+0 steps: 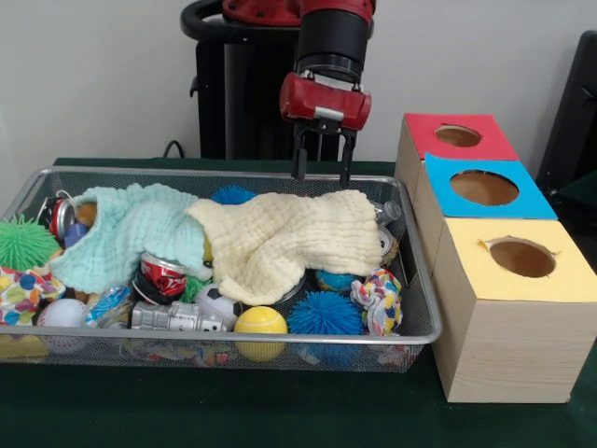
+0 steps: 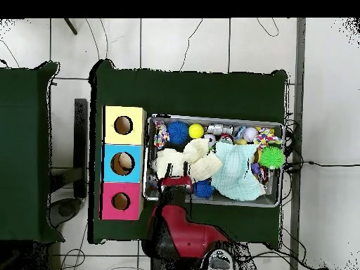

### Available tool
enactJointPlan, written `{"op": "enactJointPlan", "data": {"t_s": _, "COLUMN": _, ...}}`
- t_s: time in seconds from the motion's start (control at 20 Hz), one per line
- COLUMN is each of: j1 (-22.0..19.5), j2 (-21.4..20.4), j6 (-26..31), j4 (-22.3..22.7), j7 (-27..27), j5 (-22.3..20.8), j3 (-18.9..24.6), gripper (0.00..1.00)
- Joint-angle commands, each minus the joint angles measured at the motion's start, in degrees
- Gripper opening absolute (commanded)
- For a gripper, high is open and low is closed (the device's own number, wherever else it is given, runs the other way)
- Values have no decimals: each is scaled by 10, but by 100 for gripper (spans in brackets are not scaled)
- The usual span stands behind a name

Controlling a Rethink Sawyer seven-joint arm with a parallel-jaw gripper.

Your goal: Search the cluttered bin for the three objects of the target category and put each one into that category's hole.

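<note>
Dark green cloth covers the bench (image 1: 280, 420), where a wire mesh bin (image 1: 224, 338) sits heaped with clutter. Taking the bin as landmark and reading left to right: at its left end lies a green spiky ball (image 1: 23, 243), then a pale mint muslin cloth (image 1: 131, 229), a crushed red drink can (image 1: 164, 276), a yellow smooth ball (image 1: 260, 324) at the front wall, and a cream muslin cloth (image 1: 284, 238) over the middle. Which category is wanted, I cannot tell. The cloths look light, limp and easy to pinch at a raised fold. Above the bin's rear wall hangs the red and black gripper (image 1: 323, 168), fingers apart, empty, just behind the cream cloth. Right of the bin stand three wooden boxes with round holes (image 1: 494, 243).
</note>
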Motion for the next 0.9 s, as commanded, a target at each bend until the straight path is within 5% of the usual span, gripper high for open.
{"op": "enactJointPlan", "data": {"t_s": 0.05, "j1": -5, "j2": 47, "j6": -36, "j4": -30, "j7": 112, "j5": 20, "j3": 13, "gripper": 100}}
{"op": "enactJointPlan", "data": {"t_s": 0.45, "j1": -7, "j2": 87, "j6": 21, "j4": -60, "j7": 91, "j5": 32, "j3": 13, "gripper": 100}}
{"op": "enactJointPlan", "data": {"t_s": 0.9, "j1": -9, "j2": 110, "j6": -6, "j4": -75, "j7": 91, "j5": 32, "j3": 10, "gripper": 100}}
